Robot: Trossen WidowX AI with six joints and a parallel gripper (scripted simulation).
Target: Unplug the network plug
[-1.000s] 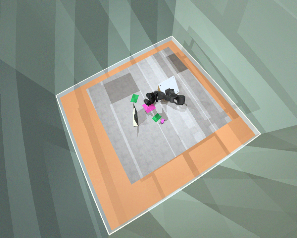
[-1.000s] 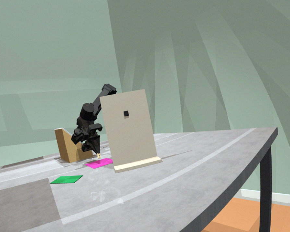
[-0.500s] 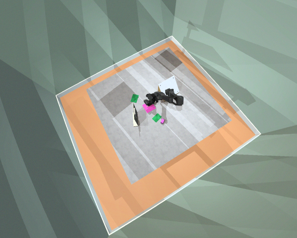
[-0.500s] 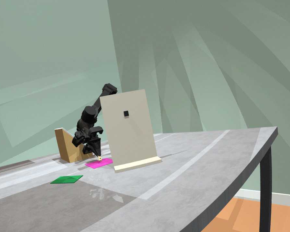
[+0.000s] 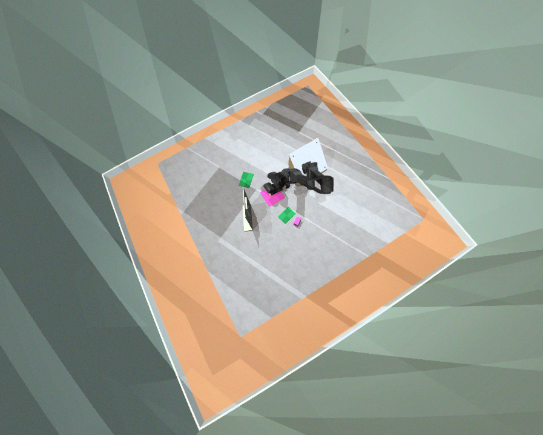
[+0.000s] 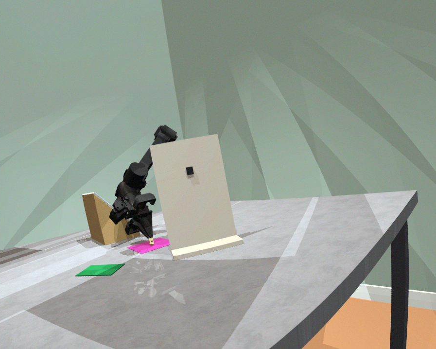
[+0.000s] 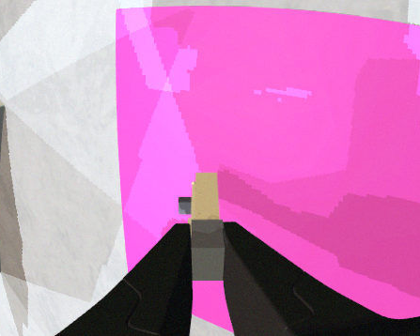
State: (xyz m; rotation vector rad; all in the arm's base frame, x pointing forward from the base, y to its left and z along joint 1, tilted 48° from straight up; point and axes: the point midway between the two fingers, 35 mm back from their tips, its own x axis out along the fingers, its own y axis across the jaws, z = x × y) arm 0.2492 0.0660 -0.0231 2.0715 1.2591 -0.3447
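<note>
The plug (image 7: 206, 197) is clamped in the gripper (image 7: 208, 243), long axis pointing down from the fingertips, directly over the magenta square (image 7: 286, 132) on the desk (image 6: 323, 233); contact with the square cannot be confirmed

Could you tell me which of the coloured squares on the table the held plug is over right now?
The magenta square: the plug in the gripper hangs over it, while both green squares lie off to the sides.

Black claw (image 7: 208, 238), tan plug (image 7: 206, 195), magenta square (image 7: 286, 132), perhaps marbled grey table (image 6: 323, 233)
</note>
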